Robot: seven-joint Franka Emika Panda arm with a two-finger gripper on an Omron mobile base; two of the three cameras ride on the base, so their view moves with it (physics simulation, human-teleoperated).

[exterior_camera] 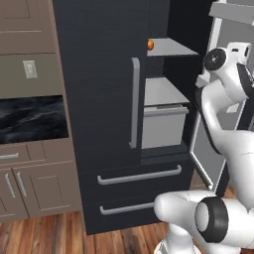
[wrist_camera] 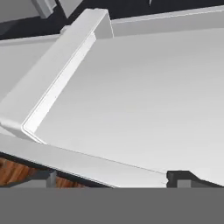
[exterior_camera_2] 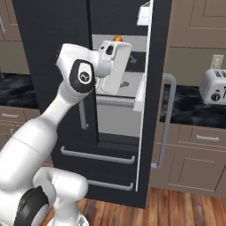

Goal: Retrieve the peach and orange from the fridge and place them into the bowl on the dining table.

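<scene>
Jaws spread wide over fridge (exterior_camera: 99, 99) shelf (wrist_camera: 144, 96), orange (exterior_camera: 150, 44) above

The white arm (exterior_camera_2: 53, 119) rises, elbow bent, its gripper (wrist_camera: 113, 179) spread wide (tips barely showing).

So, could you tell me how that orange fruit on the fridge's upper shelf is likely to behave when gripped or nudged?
The orange fruit looks round and smooth, so it would probably roll if nudged. It sits near the edge of the shelf, so a push might send it off. Being small, it is likely light, though it could slip between flat fingers.
</scene>
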